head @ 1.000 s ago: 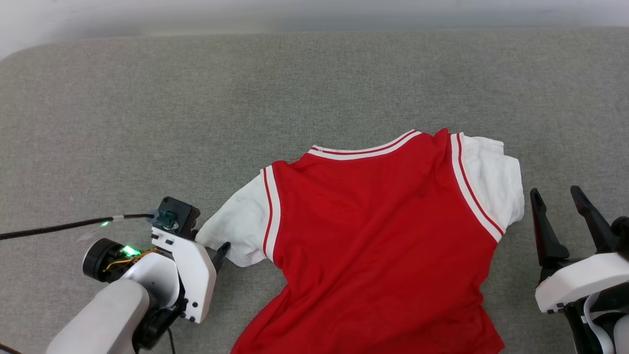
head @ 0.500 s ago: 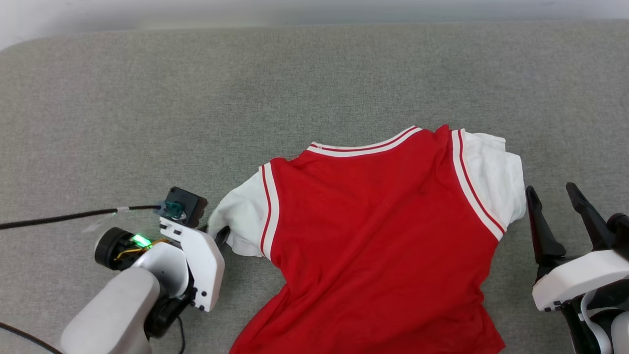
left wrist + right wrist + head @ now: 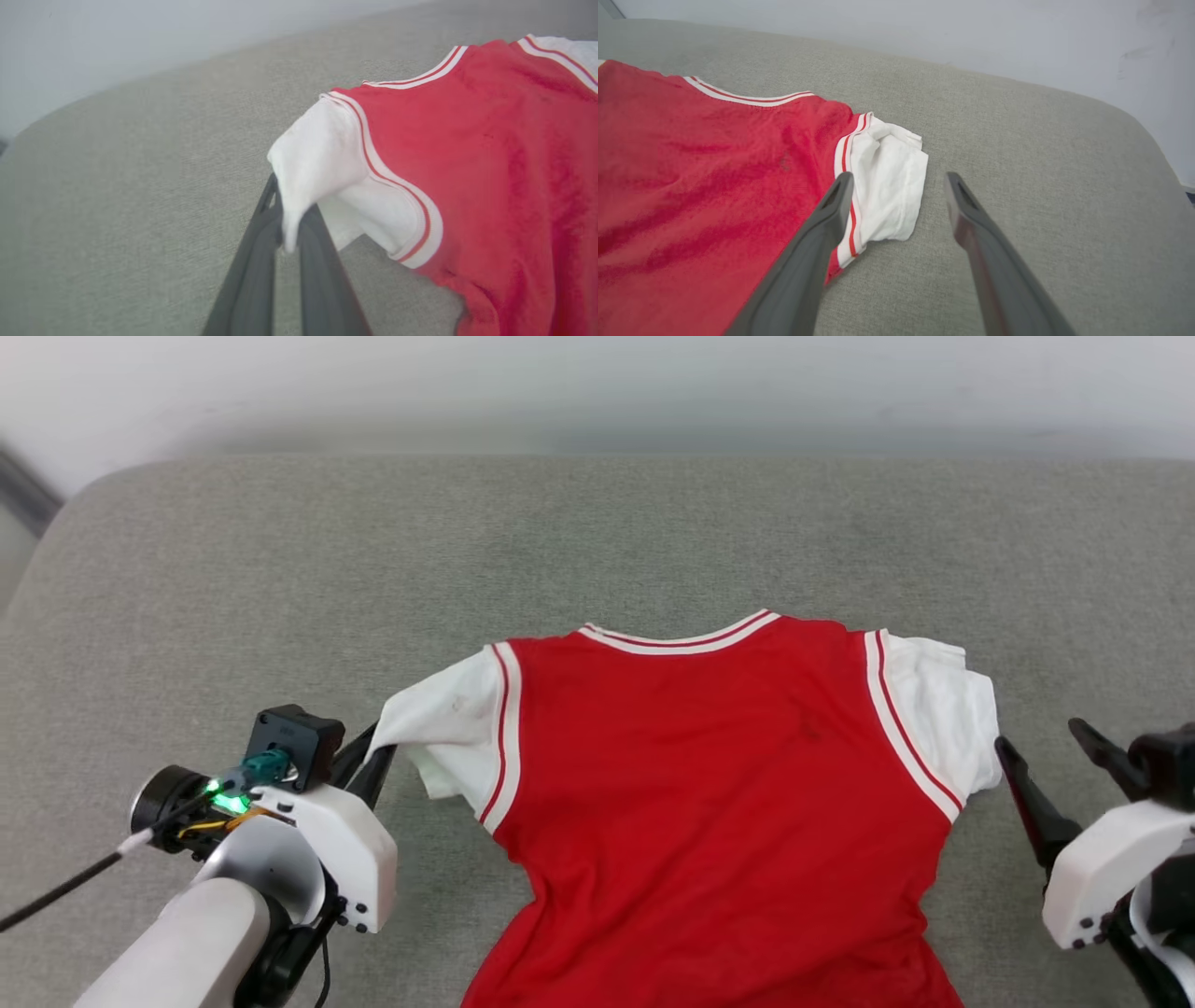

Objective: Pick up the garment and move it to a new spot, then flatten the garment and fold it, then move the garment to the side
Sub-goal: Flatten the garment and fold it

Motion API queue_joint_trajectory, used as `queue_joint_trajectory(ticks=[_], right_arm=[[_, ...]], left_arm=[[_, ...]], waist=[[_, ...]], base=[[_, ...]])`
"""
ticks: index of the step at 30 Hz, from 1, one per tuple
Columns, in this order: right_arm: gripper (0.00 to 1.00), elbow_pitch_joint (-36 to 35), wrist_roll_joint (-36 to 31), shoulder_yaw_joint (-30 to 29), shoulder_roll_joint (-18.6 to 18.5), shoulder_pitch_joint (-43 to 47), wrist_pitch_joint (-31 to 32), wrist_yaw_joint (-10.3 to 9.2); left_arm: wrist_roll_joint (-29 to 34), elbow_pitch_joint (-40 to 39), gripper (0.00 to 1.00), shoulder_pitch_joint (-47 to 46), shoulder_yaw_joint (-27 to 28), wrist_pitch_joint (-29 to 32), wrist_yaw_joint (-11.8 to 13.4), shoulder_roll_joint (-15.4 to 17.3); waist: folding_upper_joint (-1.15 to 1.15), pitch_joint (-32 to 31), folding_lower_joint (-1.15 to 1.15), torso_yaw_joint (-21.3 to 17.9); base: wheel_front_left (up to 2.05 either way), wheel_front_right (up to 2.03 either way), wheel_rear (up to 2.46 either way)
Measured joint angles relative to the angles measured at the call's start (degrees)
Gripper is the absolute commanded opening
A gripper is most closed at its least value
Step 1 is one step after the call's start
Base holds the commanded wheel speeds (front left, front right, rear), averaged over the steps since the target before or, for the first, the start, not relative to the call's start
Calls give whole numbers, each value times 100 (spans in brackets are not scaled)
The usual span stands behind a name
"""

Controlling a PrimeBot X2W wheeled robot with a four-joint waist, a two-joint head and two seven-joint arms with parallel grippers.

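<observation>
Flattening looks to be the step in hand. The left gripper [image 3: 369, 758] has its two dark fingers closed on the cuff of the white left sleeve [image 3: 439, 709], holding it slightly off the grey cushion [image 3: 597, 523], a coarse woven surface with rounded corners. The garment [image 3: 719, 784], soft red jersey with striped trim, lies plain face up in the middle, faintly rippled. Its right sleeve [image 3: 938, 709] is bunched on itself. Just beside it the right gripper [image 3: 1041, 739] hovers, fingers spread wide, holding nothing. Next, I judge, it should pinch that cuff so both arms can draw the shoulders taut.

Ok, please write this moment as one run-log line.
left hand: shut on garment | right hand: open | garment: lies on grey surface
</observation>
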Motion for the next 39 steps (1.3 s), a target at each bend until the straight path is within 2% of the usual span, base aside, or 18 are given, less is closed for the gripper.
queue_joint_trajectory(ticks=[8, 12, 16, 25, 29, 35, 36, 37, 38, 39], right_arm=[[100, -23, 447, 296, -724, -931, 1849, 1], [100, 375, 613, 400, -923, -1610, 2642, 0], [100, 929, 593, 588, -1091, -2224, 3206, 0], [100, 2096, 424, 881, -1221, -2895, 3509, 1], [100, 2273, 345, 1366, -1378, -2973, 3457, -1], [100, 2479, 450, 1730, -1466, -3058, 3353, -22], [80, 2508, 468, 1770, -1474, -3062, 3326, -30], [27, 2537, 495, 1797, -1473, -3064, 3289, -30], [0, 2571, 519, 1819, -1464, -3064, 3232, -25], [0, 2606, 560, 1831, -1437, -3061, 3165, -9]], left_arm=[[297, -1551, 0, 211, 55, 129, 247, 523], [402, -2117, 0, 241, 68, 225, 353, 643], [525, -2419, 0, 209, -10, 270, 368, 625], [695, -2666, 0, -19, -252, 207, 296, 353], [708, -2646, 0, -48, -300, 107, 288, 254], [723, -2423, 0, -101, -358, 15, 222, 189], [716, -2390, 0, -103, -359, 1, 212, 172], [714, -2349, 0, -103, -361, -20, 209, 163], [708, -2306, 0, -103, -360, -34, 209, 163], [695, -2269, 0, -103, -353, -43, 211, 166]], waist=[[0, 146, 0, 215], [0, 353, 0, 346], [0, 559, 0, 538], [0, 976, 1, 1005], [0, 1109, 0, 1145], [0, 1172, 0, 1221], [0, 1162, 0, 1223], [0, 1147, 0, 1223], [0, 1125, 0, 1219], [0, 1099, 0, 1211]], base=[[0, 0, 0], [0, 0, 0], [0, 0, 0], [0, 0, 0], [0, 0, 0], [0, 0, 0], [0, 0, 0], [0, 0, 0], [0, 0, 0], [0, 0, 0]])
